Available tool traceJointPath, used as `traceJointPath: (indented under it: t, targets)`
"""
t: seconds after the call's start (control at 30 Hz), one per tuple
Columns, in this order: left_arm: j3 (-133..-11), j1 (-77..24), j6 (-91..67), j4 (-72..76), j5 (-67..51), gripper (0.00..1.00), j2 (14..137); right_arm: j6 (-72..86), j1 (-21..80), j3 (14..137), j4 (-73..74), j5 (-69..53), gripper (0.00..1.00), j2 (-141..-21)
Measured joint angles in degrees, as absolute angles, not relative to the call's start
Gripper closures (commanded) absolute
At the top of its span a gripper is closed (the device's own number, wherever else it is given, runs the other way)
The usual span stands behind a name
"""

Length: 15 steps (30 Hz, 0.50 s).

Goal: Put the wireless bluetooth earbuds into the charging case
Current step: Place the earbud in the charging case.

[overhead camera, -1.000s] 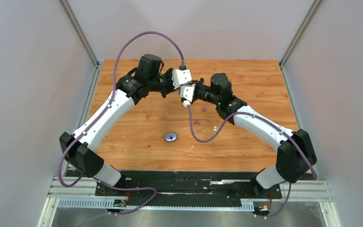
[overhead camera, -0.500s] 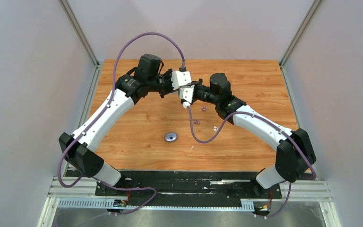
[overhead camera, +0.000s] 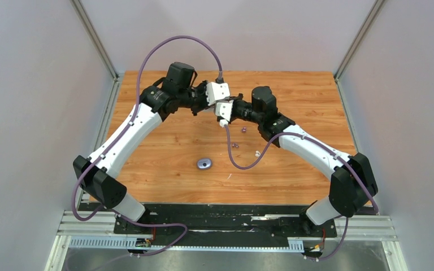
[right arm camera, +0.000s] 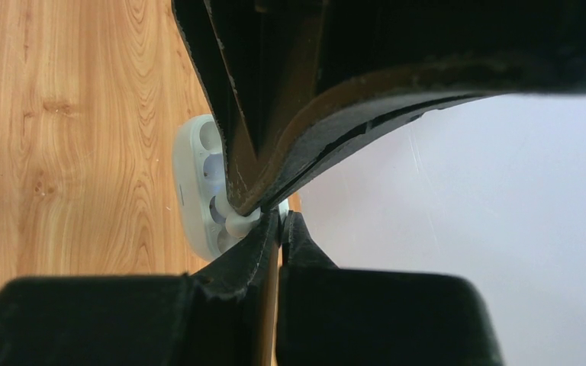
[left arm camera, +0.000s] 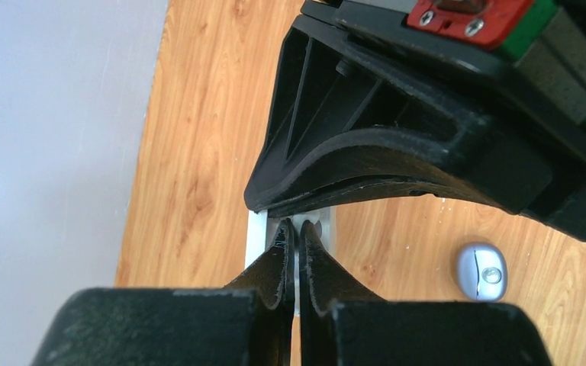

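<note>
My right gripper [right arm camera: 282, 219] is shut on the edge of the open white charging case [right arm camera: 197, 179] and holds it off the table, its sockets in view. My left gripper [left arm camera: 296, 227] is shut and presses a white earbud [right arm camera: 236, 223] against the case's sockets. In the top view the two grippers meet over the back middle of the table. On the table lie two purple earbuds [overhead camera: 243, 130] [overhead camera: 234, 145], another white earbud [overhead camera: 257, 153] and a closed purple-grey case [overhead camera: 204, 164], which also shows in the left wrist view [left arm camera: 481, 271].
The wooden table [overhead camera: 164, 147] is walled by grey panels on the left, right and back. A purple cable [overhead camera: 234, 161] from the right wrist hangs over the loose earbuds.
Both wrists have stayed in place, still pressed together. The things on the table have not moved.
</note>
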<state>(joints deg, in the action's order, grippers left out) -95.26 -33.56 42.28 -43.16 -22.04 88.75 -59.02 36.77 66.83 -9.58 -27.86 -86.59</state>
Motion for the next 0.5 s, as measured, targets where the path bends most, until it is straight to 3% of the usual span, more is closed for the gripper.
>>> traceJointPath:
  t: [0.17, 0.5]
  targets:
    - [-95.44, -33.56, 41.71, -43.55, -22.2, 0.88, 88.92, -58.33, 36.77, 66.83, -9.32, -27.99, 1.0, -86.65]
    - [-97.36, -33.52, 40.62, -44.99, -22.0, 1.0, 89.47, -57.12, 36.77, 67.9, -9.28, -28.12, 1.0, -87.02]
